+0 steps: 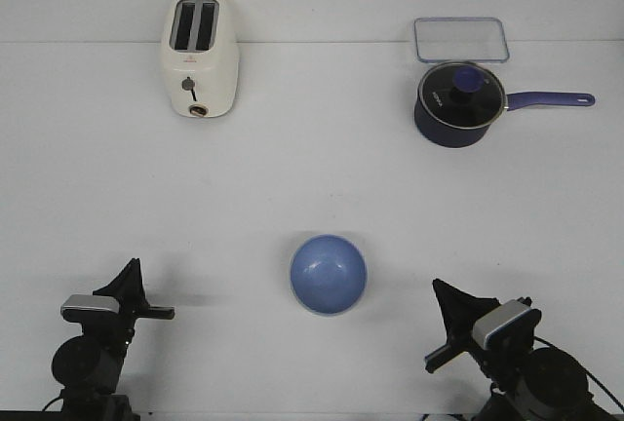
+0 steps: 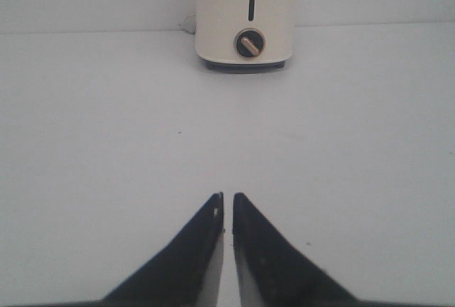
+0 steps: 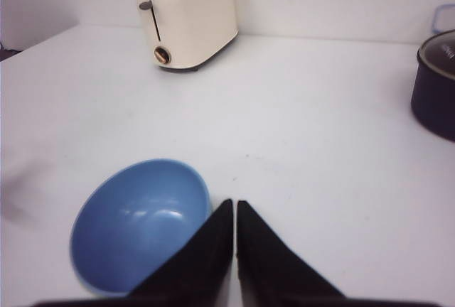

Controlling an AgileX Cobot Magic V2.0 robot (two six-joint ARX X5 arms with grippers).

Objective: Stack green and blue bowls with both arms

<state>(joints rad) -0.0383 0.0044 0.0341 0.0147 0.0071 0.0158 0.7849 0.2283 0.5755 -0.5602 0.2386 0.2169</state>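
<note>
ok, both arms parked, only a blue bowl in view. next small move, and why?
Probably open the right gripper and ease it toward the blue bowl. Its fingers sit closed, close beside the bowl's rim in the right wrist view. The left gripper is also closed, with only the toaster ahead. No green bowl shows in any view, though a pale edge rings the blue bowl's base.

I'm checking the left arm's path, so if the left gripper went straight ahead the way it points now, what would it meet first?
Probably the toaster. The left gripper, shut, points across bare table straight at it, with nothing between them in the left wrist view. If it angles downward, it might touch the table first.
</note>
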